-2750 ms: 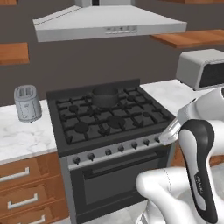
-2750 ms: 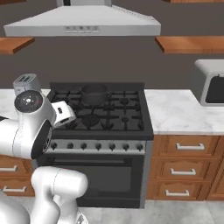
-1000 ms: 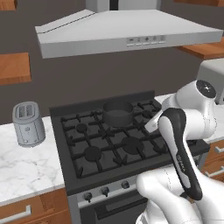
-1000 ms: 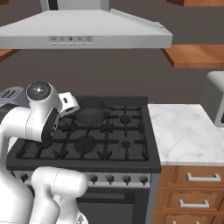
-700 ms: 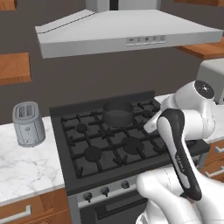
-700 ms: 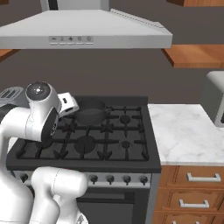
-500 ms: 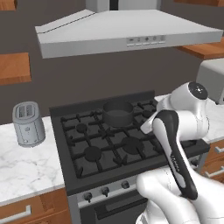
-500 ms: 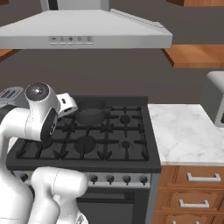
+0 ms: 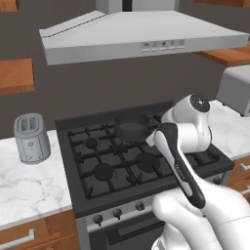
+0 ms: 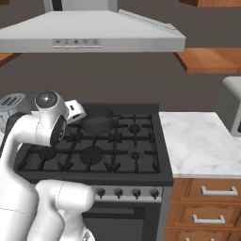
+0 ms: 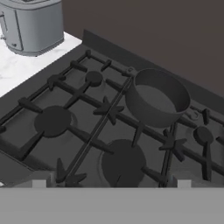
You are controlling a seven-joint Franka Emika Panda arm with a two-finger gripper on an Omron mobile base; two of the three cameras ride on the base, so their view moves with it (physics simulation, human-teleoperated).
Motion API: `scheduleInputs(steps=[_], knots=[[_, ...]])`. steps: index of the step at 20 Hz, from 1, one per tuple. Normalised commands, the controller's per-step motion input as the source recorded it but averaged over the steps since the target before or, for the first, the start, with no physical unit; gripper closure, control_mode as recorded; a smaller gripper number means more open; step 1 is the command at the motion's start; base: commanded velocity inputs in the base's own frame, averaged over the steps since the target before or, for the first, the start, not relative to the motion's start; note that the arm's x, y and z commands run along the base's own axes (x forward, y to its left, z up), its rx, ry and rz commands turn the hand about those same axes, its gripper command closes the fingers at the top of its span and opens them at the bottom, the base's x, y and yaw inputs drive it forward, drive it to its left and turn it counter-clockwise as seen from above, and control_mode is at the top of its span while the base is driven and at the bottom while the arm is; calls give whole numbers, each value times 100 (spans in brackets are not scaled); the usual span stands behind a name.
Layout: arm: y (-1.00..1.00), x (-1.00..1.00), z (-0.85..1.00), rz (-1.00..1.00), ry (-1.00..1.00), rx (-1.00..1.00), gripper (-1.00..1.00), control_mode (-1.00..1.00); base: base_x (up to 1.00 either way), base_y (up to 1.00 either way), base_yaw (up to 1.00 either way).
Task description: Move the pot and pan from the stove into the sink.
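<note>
Since the earlier frames the base has driven in close to the stove [image 9: 122, 161] and halted, and over the last second the arm has swung its wrist further out over the grates. Step in hand, by judgement, is the approach to the pot [image 11: 157, 97], the first item to be moved; nothing is held. Gripper [image 11: 111, 183] fingers stand fully apart, their tips low in the hand view, above the front centre burner and short of the pot. Pot sits upright and empty on the rear centre burner of the stove, just in front of the back wall. No frying pan or sink can be made out in these views. Next move calls for advancing and lowering the hand toward the pot and setting the jaws over its rim or wall. A toaster [image 9: 31, 137] stands on the marble counter [image 9: 29, 180] left of the stove, well apart from the pot; the range hood [image 9: 141, 34] hangs above. Nothing obstructs the line to the pot.
</note>
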Motion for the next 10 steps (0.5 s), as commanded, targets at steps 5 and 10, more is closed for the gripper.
scheduleInputs(steps=[5, 10], knots=[[-5, 65, -14, 0, 1, 0, -100, -100, 0, 0, 0], [-7, 58, -13, 0, 2, 0, -100, -100, 0, 0, 0]])
